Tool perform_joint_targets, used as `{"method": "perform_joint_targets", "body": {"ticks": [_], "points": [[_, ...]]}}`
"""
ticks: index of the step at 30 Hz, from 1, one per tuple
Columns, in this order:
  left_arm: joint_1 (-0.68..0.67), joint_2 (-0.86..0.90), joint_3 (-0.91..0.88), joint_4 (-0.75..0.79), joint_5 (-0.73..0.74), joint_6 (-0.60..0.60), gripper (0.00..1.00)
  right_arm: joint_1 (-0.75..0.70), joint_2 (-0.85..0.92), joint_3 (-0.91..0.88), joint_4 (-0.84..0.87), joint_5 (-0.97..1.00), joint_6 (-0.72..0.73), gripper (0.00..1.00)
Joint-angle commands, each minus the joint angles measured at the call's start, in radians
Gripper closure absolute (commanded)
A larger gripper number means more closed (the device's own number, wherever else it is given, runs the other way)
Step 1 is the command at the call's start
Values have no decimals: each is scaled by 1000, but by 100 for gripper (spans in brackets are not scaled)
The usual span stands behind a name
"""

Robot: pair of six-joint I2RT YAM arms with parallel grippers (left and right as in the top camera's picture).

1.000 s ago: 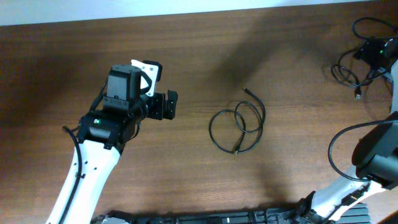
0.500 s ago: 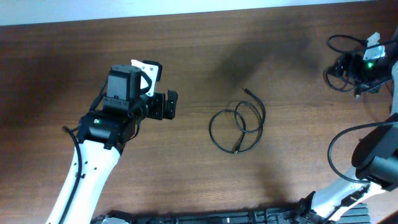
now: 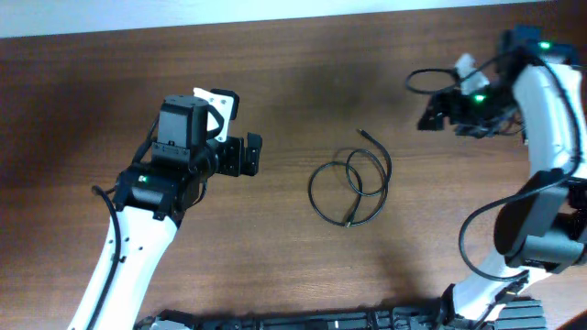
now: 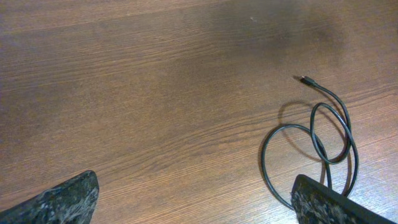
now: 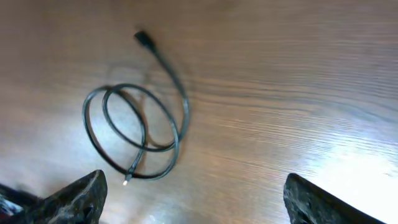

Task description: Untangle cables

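Note:
One thin black cable [image 3: 352,180] lies coiled in two overlapping loops at the middle of the wooden table, with one plug end pointing to the far side. My left gripper [image 3: 254,154] hovers open to its left, apart from it. In the left wrist view the cable [image 4: 263,155] lies by the right fingertip [image 4: 329,202], and bare wood shows between the fingers of the gripper [image 4: 196,208]. My right gripper [image 3: 433,115] hangs open at the far right above the table. In the right wrist view the coil [image 5: 185,112] lies ahead on the left, and the gripper [image 5: 199,205] holds nothing.
A thick black wire [image 3: 477,229] loops from the right arm's base at the right edge. A dark strip of equipment [image 3: 321,321] runs along the table's near edge. A white wall band [image 3: 275,11] borders the far edge.
My right arm has swung from the far right corner leftward toward the middle of the table. The left arm and the coiled cable have not moved.

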Motion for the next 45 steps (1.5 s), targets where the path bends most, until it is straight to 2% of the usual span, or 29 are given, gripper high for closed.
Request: {"method": "perform_joint_targets", "body": {"ticks": [1, 12, 19, 25, 27, 37, 42, 45], "points": [[3, -13, 9, -1, -7, -13, 1, 101, -32, 16, -12, 70, -14, 10], [3, -13, 9, -1, -7, -13, 1, 354, -32, 5, -134, 134, -13, 10], [3, -13, 9, -1, -7, -13, 1, 464, -32, -90, -121, 134, 13, 10], [3, -13, 9, -1, -7, -13, 1, 524, -32, -233, 26, 132, 102, 10], [3, -13, 9, -1, -7, -13, 1, 555, -32, -299, 127, 134, 144, 10], [3, -13, 9, -1, -7, -13, 1, 599, -32, -483, 421, 138, 183, 10], [3, -13, 9, -1, -7, -13, 1, 599, -32, -539, 481, 259, 243, 9], [3, -13, 9, -1, -7, -13, 1, 599, -32, -558, 532, 263, 243, 10]]}}
